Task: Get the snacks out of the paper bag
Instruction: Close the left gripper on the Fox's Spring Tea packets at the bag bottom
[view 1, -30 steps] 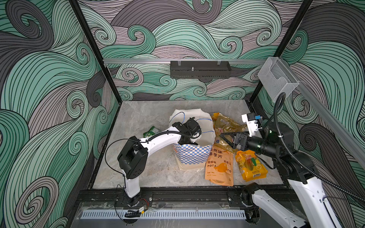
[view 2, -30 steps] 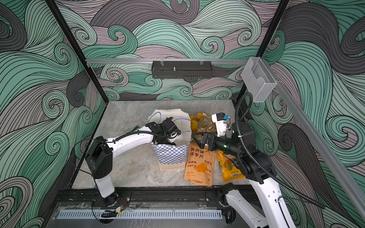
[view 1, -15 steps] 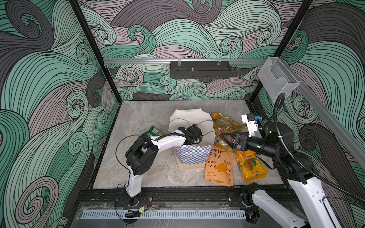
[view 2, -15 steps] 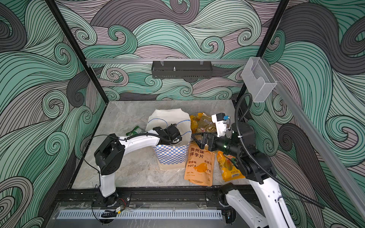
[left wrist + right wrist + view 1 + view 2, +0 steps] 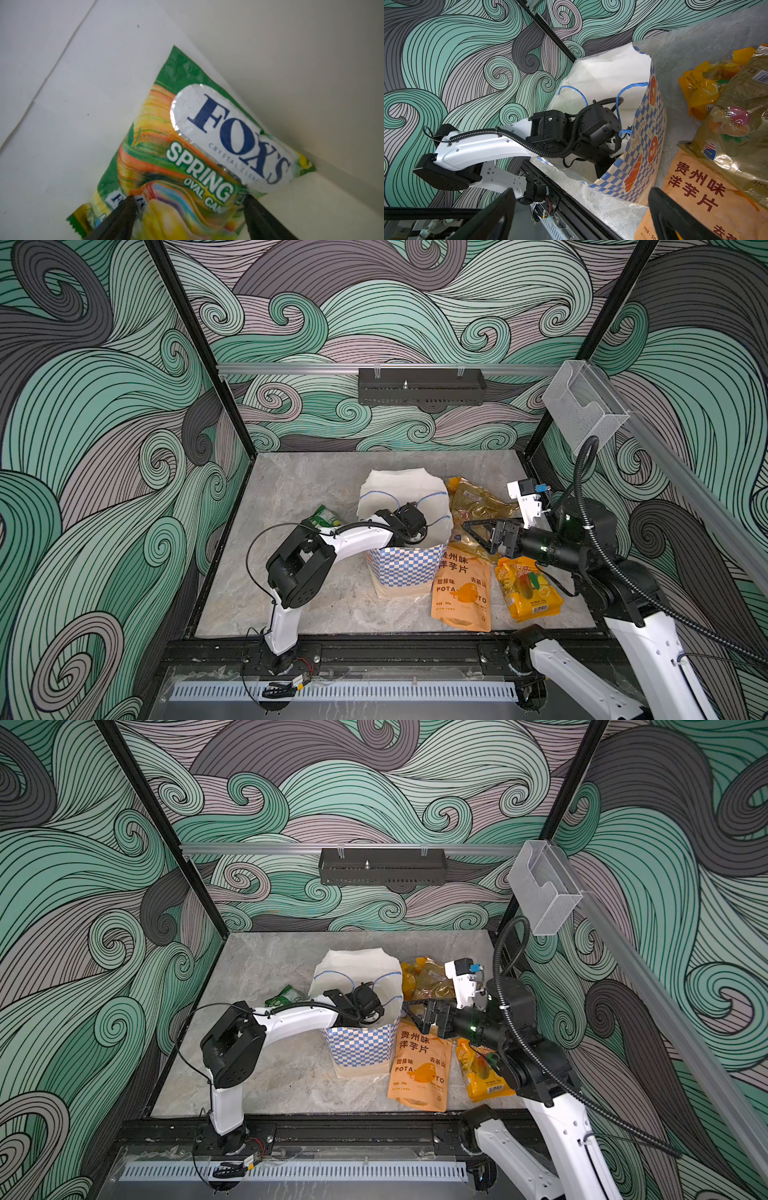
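Green packet (image 5: 187,145), between spread left jaws (inside paper bag (image 5: 405,572))

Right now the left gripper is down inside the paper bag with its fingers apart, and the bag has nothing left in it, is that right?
Not quite: the paper bag is not empty. The left wrist view shows a green Fox's candy packet lying on its white inside, in front of the left gripper. The rest holds: that gripper is inside the bag, fingers apart.
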Controlling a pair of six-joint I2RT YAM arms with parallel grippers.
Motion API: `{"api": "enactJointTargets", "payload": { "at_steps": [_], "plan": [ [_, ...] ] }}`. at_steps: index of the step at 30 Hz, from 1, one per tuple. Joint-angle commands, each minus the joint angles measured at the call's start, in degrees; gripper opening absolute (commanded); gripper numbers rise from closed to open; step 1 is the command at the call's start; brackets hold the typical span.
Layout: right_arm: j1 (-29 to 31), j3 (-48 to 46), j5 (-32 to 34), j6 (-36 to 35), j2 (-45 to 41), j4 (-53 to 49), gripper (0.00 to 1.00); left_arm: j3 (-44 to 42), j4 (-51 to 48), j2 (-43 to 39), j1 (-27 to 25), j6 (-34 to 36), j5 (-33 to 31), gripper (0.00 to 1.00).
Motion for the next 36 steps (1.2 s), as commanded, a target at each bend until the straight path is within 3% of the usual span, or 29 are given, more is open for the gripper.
{"api": "enactJointTargets", "payload": {
  "at_steps": [1,6,12,15,20,27,36],
  "plan": [
    [0.38,-0.54,-0.18,0.01,-0.15,0.40,1.00,-2.12,2.48,2.68,-0.35,-0.61,2.89,0.82],
    [0.45,-0.81,-0.38,0.20,0.03,0.48,1.00,-2.52,2.41,4.19,-0.65,-1.17,1.68,0.78],
    [0.44,-0.72,-0.30,0.25,0.19,0.60,1.00,-2.95,1.79,4.82,-0.68,-1.00,-0.21,0.62],
    [0.61,-0.81,-0.34,0.27,0.24,0.68,1.00,-2.97,1.78,5.00,-0.69,-1.08,-0.13,0.51],
    [0.60,-0.72,-0.21,0.33,0.12,0.47,1.00,-2.72,1.93,4.47,-0.67,-1.17,-0.30,0.24],
    [0.68,-0.64,-0.23,0.19,0.26,0.62,0.99,-1.21,-0.02,2.57,-0.69,-0.73,-1.41,0.00],
    [0.80,-0.29,1.30,0.16,0.98,-0.68,1.00,2.75,-4.02,-1.71,-0.61,-0.56,-3.92,0.00]
  ]
}}
